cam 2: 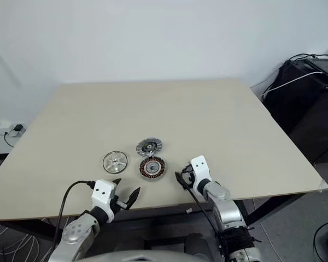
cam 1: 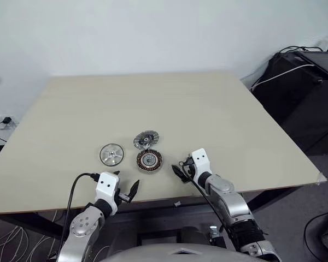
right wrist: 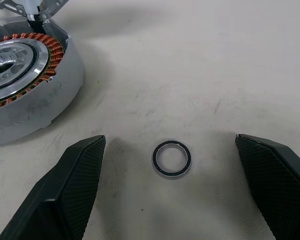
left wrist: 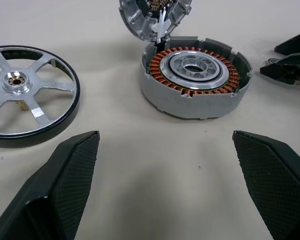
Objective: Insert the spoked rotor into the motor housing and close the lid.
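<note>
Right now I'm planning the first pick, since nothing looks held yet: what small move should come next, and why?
Probably ease the open right gripper toward the small ring and close on it. The rotor lies flat on the table, apart from the motor housing, whose windings sit uncovered with the lid tilted open behind it. The right gripper is open over a small loose ring, not a rotor.

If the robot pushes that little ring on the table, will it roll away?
Probably not. The small metal ring lies flat on the table, so it would likely slide. It looks thin and light, perhaps slippery to pinch. Tipped onto its edge, it could roll.
</note>
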### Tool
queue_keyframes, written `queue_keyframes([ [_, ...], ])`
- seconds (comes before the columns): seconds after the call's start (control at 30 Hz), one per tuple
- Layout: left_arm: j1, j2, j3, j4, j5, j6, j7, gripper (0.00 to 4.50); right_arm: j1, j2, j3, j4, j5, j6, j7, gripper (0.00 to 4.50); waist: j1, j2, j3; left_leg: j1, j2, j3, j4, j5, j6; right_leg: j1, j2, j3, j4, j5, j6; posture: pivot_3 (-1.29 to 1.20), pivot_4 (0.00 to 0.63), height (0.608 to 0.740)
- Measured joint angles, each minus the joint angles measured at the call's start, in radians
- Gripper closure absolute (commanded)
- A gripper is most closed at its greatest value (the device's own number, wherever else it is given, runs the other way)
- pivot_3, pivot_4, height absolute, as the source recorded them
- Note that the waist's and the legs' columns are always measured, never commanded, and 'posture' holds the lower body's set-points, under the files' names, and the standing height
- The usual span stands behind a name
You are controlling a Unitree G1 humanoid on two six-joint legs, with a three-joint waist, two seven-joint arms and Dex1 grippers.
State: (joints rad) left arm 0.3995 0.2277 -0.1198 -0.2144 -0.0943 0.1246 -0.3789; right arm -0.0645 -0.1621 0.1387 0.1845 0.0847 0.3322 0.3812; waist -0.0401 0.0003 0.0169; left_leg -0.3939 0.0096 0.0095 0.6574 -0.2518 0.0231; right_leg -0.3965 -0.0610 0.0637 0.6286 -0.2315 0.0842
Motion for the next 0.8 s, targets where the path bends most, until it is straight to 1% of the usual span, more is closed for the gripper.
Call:
queue_keyframes([
  [0.07,0.0,0.0,0.0,0.0,0.0,0.0,0.001,0.0,-0.001,0.003,0.001,0.006,-0.001,-0.005,0.0,0.03,-0.001,0.0,0.0,0.0,0.0,0.0,0.0,0.0,0.0,0.0,0.0,0.0,0.0,0.0,0.0,0.0,0.0,0.74],
  [0.17,0.0,0.0,0.0,0.0,0.0,0.0,0.004,0.0,-0.006,0.013,0.0,0.017,-0.003,-0.012,-0.007,0.61,-0.005,0.0,-0.001,0.001,0.0,0.0,0.0,0.0,0.0,0.0,0.0,0.0,0.0,0.0,0.0,0.0,0.0,0.74],
  [0.27,0.0,0.0,0.0,0.0,0.0,0.0,0.006,0.0,-0.007,0.018,-0.001,0.023,-0.005,-0.018,-0.013,1.54,-0.007,0.0,-0.001,0.0,0.001,0.0,0.0,0.0,0.0,0.0,0.0,0.0,0.0,0.0,0.0,0.0,0.0,0.74],
  [0.3,0.0,0.0,0.0,0.0,0.0,0.0,0.006,0.0,-0.007,0.02,-0.001,0.023,-0.005,-0.018,-0.014,1.93,-0.008,0.0,-0.001,0.0,0.001,0.0,0.0,0.0,0.0,0.0,0.0,0.0,0.0,0.0,0.0,0.0,0.0,0.74],
  [0.33,0.0,0.0,0.0,0.0,0.0,0.0,0.006,0.0,-0.007,0.021,-0.001,0.023,-0.005,-0.018,-0.015,2.19,-0.009,0.0,-0.001,0.0,0.0,0.0,-0.001,0.0,0.0,0.0,0.0,0.0,0.0,0.0,0.0,0.0,0.0,0.74],
  [0.5,0.0,0.001,0.0,0.0,0.0,0.0,0.007,0.0,0.004,0.024,0.001,0.016,-0.005,-0.022,-0.014,3.77,-0.012,0.0,-0.001,0.0,0.0,0.0,-0.001,0.0,0.0,0.0,0.0,0.0,0.0,0.0,0.0,0.0,0.0,0.74],
  [0.67,0.001,0.001,0.0,0.0,0.0,0.0,0.007,0.0,0.037,0.011,0.014,-0.031,-0.008,-0.014,-0.007,3.81,-0.012,0.001,-0.001,0.0,0.001,0.0,-0.001,0.0,0.0,0.0,0.0,0.0,0.0,0.0,0.0,0.0,0.0,0.74],
  [0.8,-0.003,0.0,-0.001,0.0,0.0,0.0,0.007,0.0,0.056,0.009,0.046,-0.121,0.0,0.01,0.028,3.81,-0.014,0.002,0.0,0.0,0.001,0.0,-0.001,0.0,0.0,-0.001,0.0,0.0,0.0,0.0,0.0,0.0,0.0,0.74],
])
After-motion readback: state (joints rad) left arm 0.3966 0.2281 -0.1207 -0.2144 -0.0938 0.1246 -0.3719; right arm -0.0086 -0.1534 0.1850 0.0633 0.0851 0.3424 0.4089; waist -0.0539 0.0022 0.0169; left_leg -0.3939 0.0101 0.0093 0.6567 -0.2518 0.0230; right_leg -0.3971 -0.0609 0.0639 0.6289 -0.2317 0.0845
